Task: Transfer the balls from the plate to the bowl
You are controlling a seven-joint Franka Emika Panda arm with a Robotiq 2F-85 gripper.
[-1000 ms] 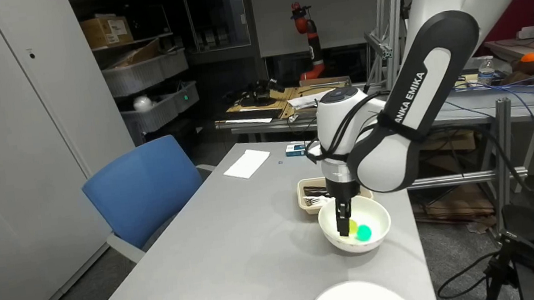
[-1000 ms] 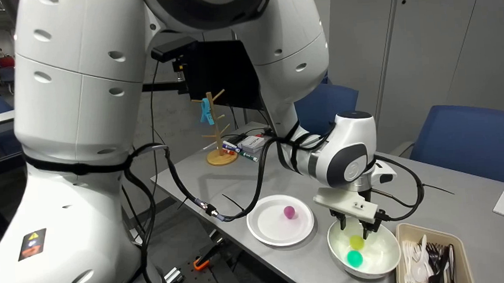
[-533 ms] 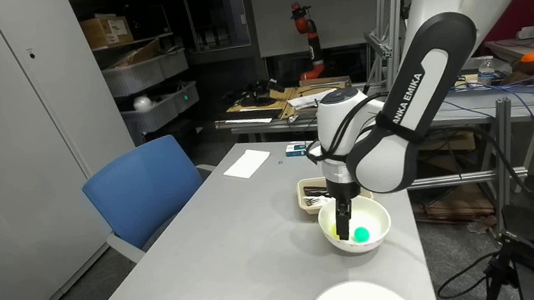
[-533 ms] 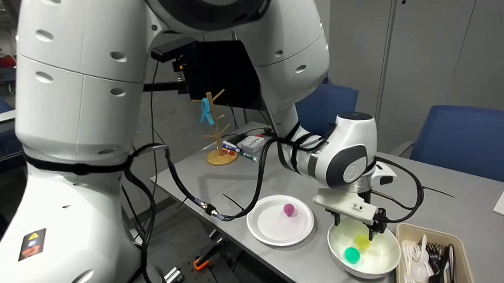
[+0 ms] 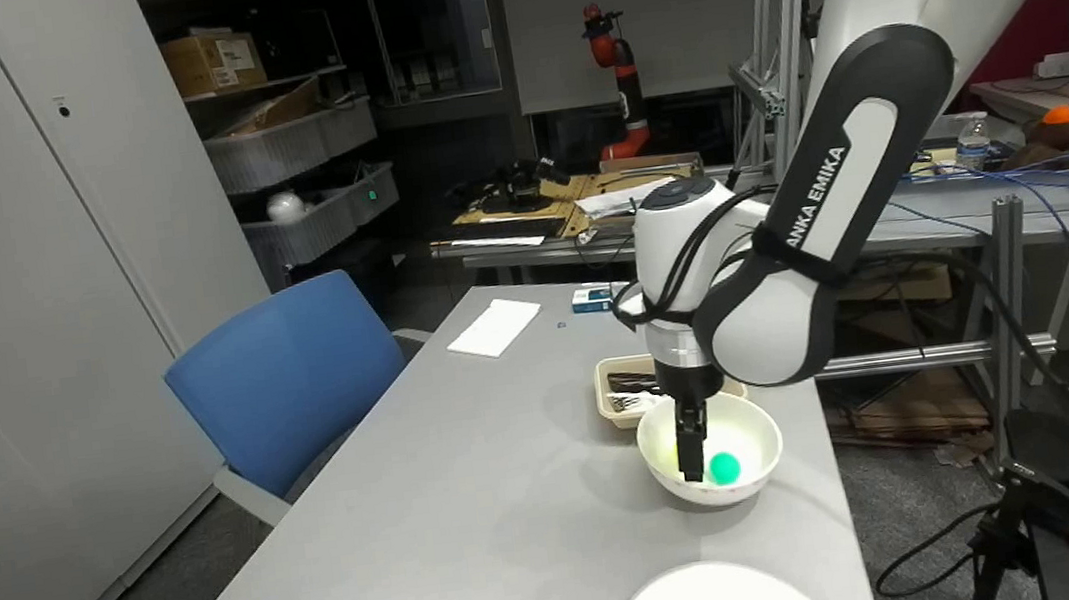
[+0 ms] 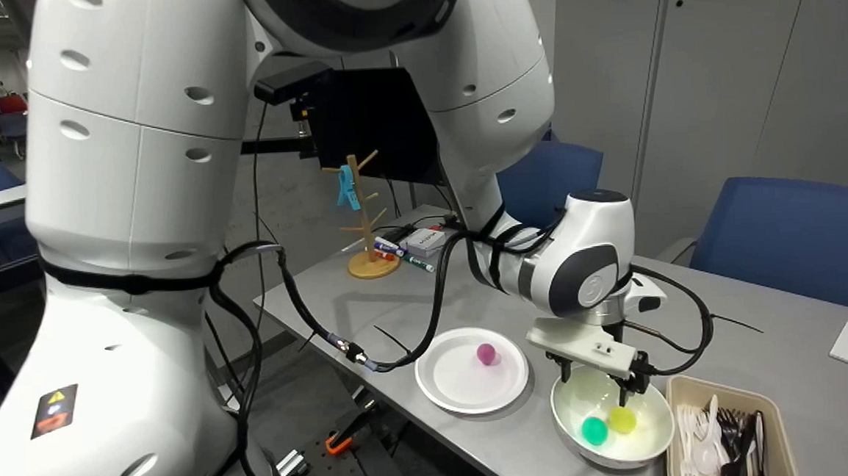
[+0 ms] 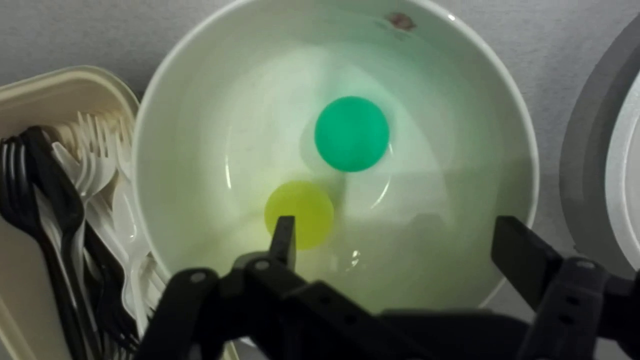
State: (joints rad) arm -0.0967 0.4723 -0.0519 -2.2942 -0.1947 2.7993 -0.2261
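Note:
My gripper (image 7: 395,225) stands open just above the white bowl (image 7: 225,125), nothing between its fingers. Inside the bowl lie a green ball (image 7: 351,134) and a yellow ball (image 7: 312,217). One finger (image 7: 284,235) partly covers the yellow ball in the wrist view; it is beside that ball's outline, and contact cannot be told. The other finger (image 7: 525,260) overlaps the bowl's rim in that view. A pink ball (image 6: 486,353) sits on the white plate (image 6: 462,386), which shows only as an edge in the wrist view. The yellow ball is mostly hidden behind the gripper in an exterior view (image 5: 692,468).
A beige tray (image 6: 774,423) of plastic cutlery stands right against the bowl's side. A wooden peg stand (image 6: 373,265), markers and a small box (image 6: 424,243) are farther along the table. White paper (image 5: 494,328) lies on the table, and a blue chair (image 5: 292,378) stands beside it.
The gripper's fingers have spread wider. The yellow ball has rolled within the bowl toward the cutlery tray side, and the green ball has shifted slightly. The arm has barely moved.

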